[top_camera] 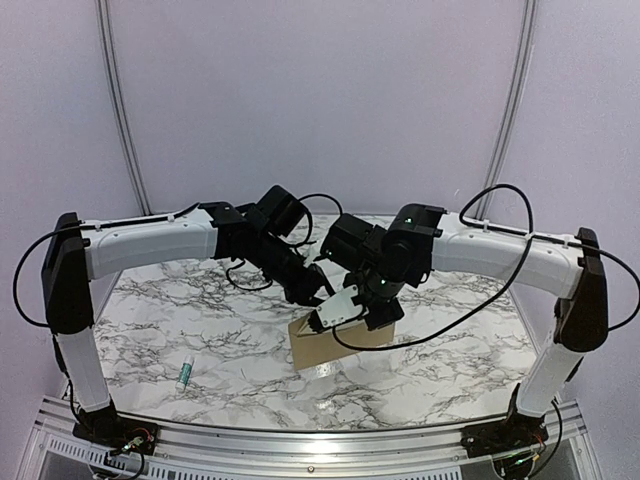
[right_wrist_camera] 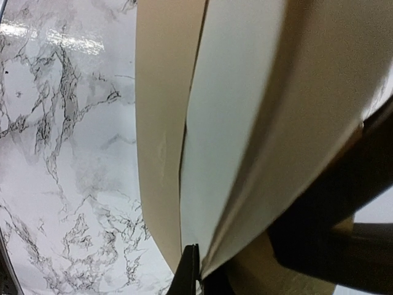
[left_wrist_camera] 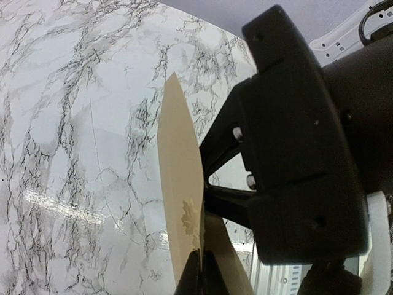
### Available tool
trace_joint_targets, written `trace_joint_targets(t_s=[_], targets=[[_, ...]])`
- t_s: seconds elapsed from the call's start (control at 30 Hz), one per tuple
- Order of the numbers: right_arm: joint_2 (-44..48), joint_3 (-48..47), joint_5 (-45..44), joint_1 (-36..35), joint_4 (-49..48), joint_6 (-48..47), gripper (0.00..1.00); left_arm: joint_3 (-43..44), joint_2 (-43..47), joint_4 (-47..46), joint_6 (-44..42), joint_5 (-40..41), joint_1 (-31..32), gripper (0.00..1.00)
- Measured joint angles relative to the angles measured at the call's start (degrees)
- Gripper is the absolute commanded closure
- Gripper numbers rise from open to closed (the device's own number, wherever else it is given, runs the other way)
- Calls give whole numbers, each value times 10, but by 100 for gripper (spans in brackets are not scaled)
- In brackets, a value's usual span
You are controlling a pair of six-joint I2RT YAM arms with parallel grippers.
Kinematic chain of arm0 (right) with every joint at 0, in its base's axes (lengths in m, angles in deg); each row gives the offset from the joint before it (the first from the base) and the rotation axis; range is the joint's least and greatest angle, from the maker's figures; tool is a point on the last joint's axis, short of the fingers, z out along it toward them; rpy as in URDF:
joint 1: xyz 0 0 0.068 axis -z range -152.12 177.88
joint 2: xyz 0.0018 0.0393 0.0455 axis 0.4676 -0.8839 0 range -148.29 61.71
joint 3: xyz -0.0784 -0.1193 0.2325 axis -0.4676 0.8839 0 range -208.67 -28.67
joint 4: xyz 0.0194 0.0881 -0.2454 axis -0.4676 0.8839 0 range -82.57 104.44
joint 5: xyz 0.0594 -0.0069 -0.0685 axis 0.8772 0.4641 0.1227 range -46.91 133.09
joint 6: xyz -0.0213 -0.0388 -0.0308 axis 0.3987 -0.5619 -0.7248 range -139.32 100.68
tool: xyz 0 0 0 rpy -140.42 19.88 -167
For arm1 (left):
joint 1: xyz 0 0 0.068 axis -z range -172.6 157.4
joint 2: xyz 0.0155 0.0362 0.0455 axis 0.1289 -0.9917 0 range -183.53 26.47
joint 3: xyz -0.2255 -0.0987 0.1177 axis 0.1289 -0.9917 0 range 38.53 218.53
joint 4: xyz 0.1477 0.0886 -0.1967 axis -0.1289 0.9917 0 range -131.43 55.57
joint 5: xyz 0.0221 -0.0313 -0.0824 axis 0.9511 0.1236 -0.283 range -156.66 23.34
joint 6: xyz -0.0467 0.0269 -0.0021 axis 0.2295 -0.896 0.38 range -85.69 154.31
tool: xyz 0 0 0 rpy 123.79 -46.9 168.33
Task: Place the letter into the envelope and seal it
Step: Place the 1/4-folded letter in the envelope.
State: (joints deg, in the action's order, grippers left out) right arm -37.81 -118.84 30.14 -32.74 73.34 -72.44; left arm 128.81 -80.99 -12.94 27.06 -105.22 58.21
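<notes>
The letter [right_wrist_camera: 233, 123], pinched tight by right gripper while left gripper [left_wrist_camera: 198, 270] pinches the envelope at its 11 o'clock, might tear if they tug apart.

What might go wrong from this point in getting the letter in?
The left gripper and right gripper work very close together above the envelope, so they may collide. The thin letter, pinched at one edge by the right gripper, may crease or slip. The envelope's opening is not visible, so the letter could miss it.
</notes>
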Motion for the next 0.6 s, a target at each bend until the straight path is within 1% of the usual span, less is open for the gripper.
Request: trace_joint_targets(t_s=[0.23, 0.4, 0.5, 0.6], targets=[[-20, -39, -22, -7, 38, -10, 100, 4, -1, 0, 3, -4, -2, 100], [-43, -48, -37, -13, 49, -12, 99, 9, -4, 1, 4, -4, -3, 100], [-49, -48, -40, -16, 48, -11, 83, 9, -6, 1, 4, -5, -3, 100], [-46, -48, -34, -17, 49, -14, 73, 9, -6, 1, 4, -6, -3, 100]])
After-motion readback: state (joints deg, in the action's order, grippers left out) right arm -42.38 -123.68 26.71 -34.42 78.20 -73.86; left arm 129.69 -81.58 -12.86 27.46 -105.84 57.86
